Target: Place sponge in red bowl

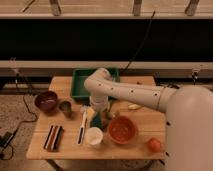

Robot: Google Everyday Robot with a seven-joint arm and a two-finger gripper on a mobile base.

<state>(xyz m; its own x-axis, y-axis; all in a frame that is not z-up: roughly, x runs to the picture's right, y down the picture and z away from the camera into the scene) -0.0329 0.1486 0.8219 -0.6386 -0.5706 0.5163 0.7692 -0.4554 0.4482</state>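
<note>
Your gripper (95, 116) hangs just left of the red bowl (122, 129), jaws spread wide and holding nothing I can make out. The sponge isn't identifiable, the bowl looks empty, so everything remains

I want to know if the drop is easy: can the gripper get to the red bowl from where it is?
Probably yes. The gripper hangs low over the table just left of the red bowl, with only the white cup nearby in front, not between them.
</note>
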